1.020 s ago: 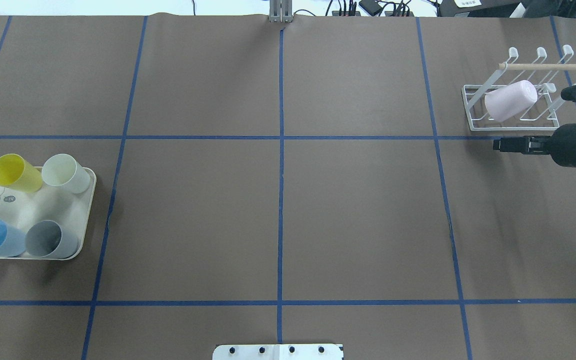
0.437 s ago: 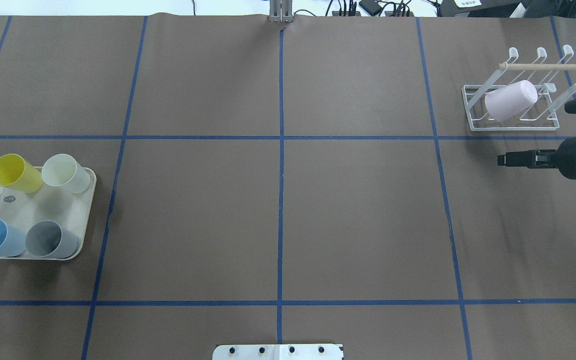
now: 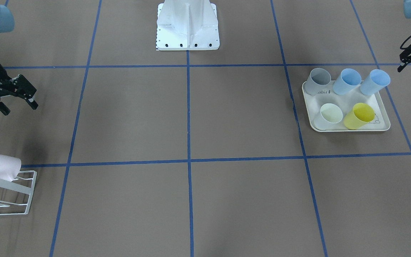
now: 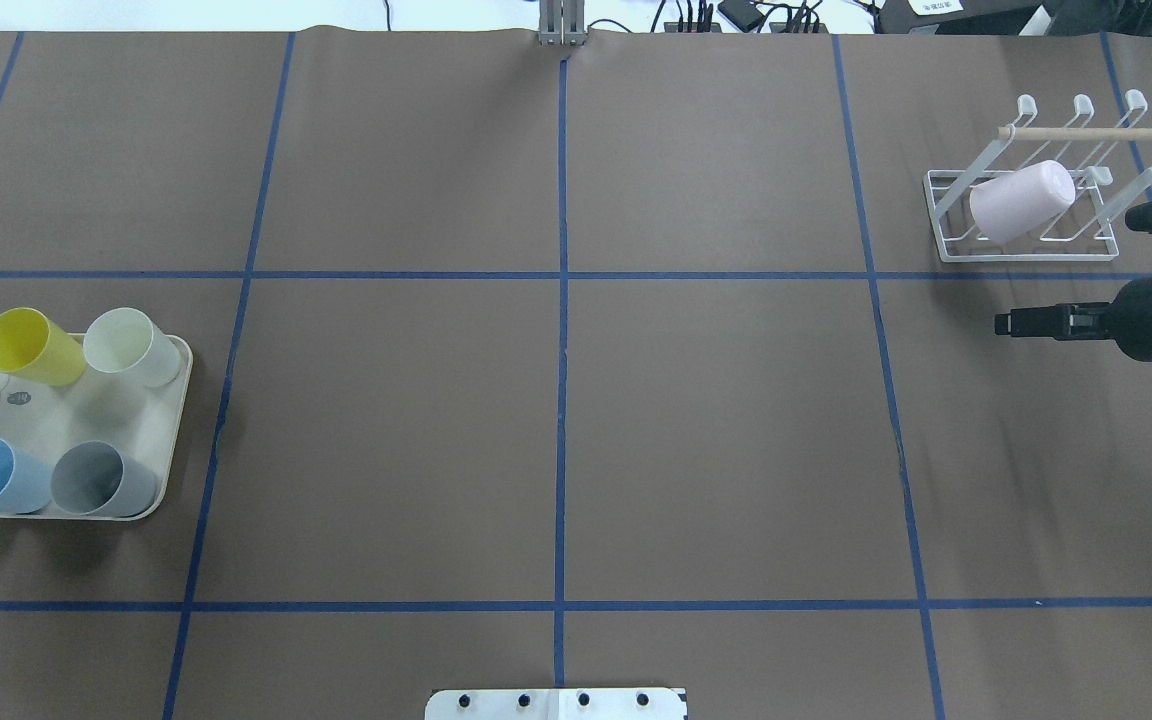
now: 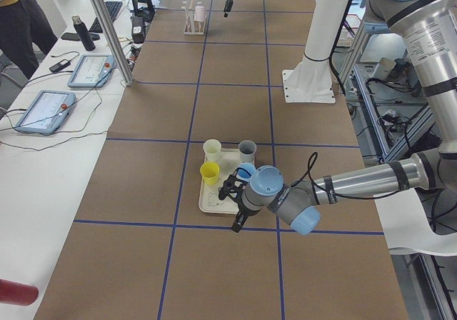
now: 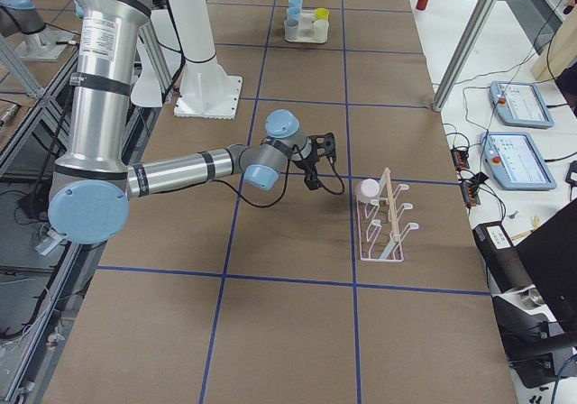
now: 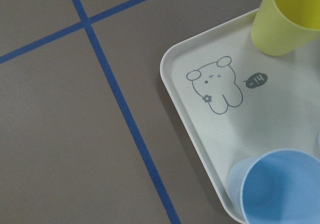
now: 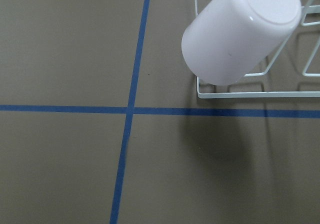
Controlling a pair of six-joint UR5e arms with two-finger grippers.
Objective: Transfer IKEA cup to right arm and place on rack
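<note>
**A:** IKEA cup, the pale pink one (image 4: 1021, 202): where is it?

**B:** Farthest out. Working outward from the robot's base, first comes the cream tray (image 3: 348, 103) on the left side. A grey cup (image 3: 318, 81), two blue cups (image 3: 346, 81), a pale cup (image 3: 331, 113) and a yellow cup (image 3: 360, 116) stand on it, mouths up. The left gripper (image 5: 230, 209) hangs near the tray's edge; its fingers are spread.

**A:** And the right side?

**B:** The right gripper (image 3: 19, 108) hovers over bare table, fingers spread, holding nothing. Beyond it stands the rack (image 4: 1026, 257). The pink cup sits on one slanted prong, tilted, its mouth toward the base and its bottom toward the gripper.

**A:** So that cup looks placed. What could go wrong?

**B:** Two things, I'd judge. The rack is light wire and the right arm is near it, so a careless swing could nudge the frame and slide the cup off its prong. On the tray the cups stand close together, so fingers reaching for one could knock over its neighbour.
</note>
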